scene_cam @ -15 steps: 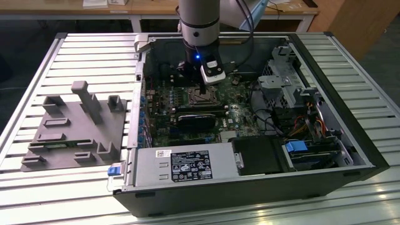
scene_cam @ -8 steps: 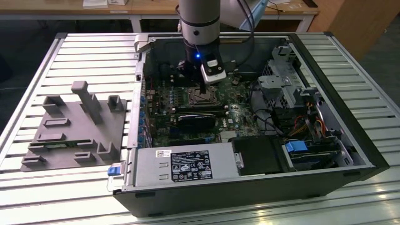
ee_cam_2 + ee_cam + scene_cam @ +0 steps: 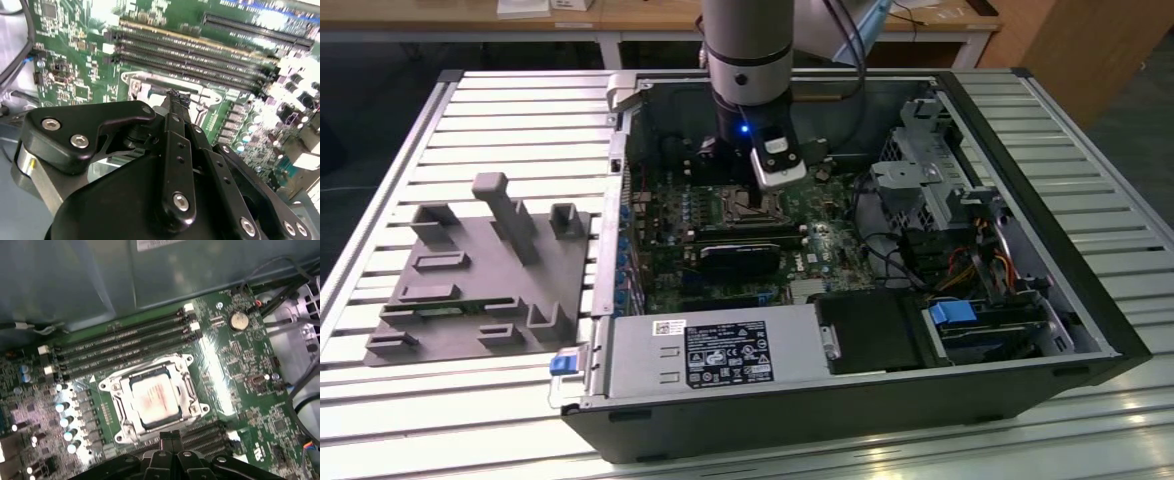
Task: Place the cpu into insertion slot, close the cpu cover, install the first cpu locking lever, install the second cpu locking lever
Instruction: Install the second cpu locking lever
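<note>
Scene: an open computer case (image 3: 854, 380) lies on a slatted tabletop (image 3: 494, 120), with the green motherboard (image 3: 235, 365) facing up.
My hand: my hand (image 3: 169, 436) hangs low above the board, at the edge of the socket, beside a bank of long black memory slots (image 3: 120, 342). In both wrist views the two fingers (image 3: 176, 107) look pressed together, tip to tip, and I see nothing between them, so I judge the hand closed and empty.
The cpu: the cpu (image 3: 154, 399) is lying flat in the insertion slot (image 3: 192, 405), its dull silver top showing through the window.
The cpu cover: the cpu cover (image 3: 120, 397) is a silvery frame around the chip and it seems to lie down flat on it, not standing up.
Step in hand: I think placing the chip and closing the cover are done, and the work is now at the locking levers. I cannot tell from these views whether either lever is already hooked.
What the move calls for: a lever is a thin wire, so I judge that closed fingertips must press it down and a little sideways under its catch, with care for the memory slots just beside.
Risk: slipping off the wire could hit the small parts of the board.
</note>
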Tool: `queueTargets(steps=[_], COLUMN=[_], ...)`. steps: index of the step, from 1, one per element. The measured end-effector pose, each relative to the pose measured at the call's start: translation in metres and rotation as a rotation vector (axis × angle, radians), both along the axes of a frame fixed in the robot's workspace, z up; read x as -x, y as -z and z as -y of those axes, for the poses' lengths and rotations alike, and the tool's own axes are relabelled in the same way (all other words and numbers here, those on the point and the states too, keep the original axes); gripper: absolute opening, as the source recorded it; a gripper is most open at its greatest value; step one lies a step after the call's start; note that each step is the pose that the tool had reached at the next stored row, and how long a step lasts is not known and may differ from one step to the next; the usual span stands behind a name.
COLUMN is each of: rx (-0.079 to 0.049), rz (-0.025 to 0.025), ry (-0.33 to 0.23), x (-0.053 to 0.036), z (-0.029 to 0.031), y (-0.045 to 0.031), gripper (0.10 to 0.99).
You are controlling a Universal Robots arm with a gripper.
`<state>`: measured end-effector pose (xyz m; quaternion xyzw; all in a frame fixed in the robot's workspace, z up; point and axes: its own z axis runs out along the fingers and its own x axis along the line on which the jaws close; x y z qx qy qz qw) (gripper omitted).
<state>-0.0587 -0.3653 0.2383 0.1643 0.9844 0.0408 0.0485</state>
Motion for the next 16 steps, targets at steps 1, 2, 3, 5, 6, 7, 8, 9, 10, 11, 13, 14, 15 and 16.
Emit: queueTargets(steps=[1, 2, 3, 5, 6, 7, 8, 9, 10, 11, 13, 14, 15, 16], rx=[0.000, 0.000, 0.000, 0.000, 0.000, 0.000, 0.000, 0.000, 0.000, 0.000, 0.000, 0.000, 0.000, 0.000], rz=[0.0000, 0.0001, 0.0001, 0.0001, 0.0001, 0.0000, 0.0001, 0.0001, 0.0001, 0.0001, 0.0002, 0.0001, 0.0000, 0.0001], ry=[0.000, 0.000, 0.000, 0.000, -0.001, -0.003, -0.009, -0.020, -0.035, -0.050, -0.080, -0.091, -0.101, -0.108], x=[0.0000, 0.0000, 0.0000, 0.0000, 0.0000, 0.0001, 0.0002, 0.0004, 0.0005, 0.0006, 0.0010, 0.0015, 0.0024, 0.0037], z=[0.0020, 0.0041, 0.0061, 0.0085, 0.0090, 0.0091, 0.0092, 0.0092, 0.0092, 0.0092, 0.0092, 0.0092, 0.0093, 0.0093], y=[0.0000, 0.0000, 0.0000, 0.0000, 0.0000, 0.0000, 0.0001, 0.0002, 0.0004, 0.0006, 0.0013, 0.0017, 0.0024, 0.0034], gripper=[0.106, 0.106, 0.106, 0.106, 0.106, 0.106, 0.106, 0.106, 0.106, 0.106, 0.106, 0.106, 0.106, 0.106])
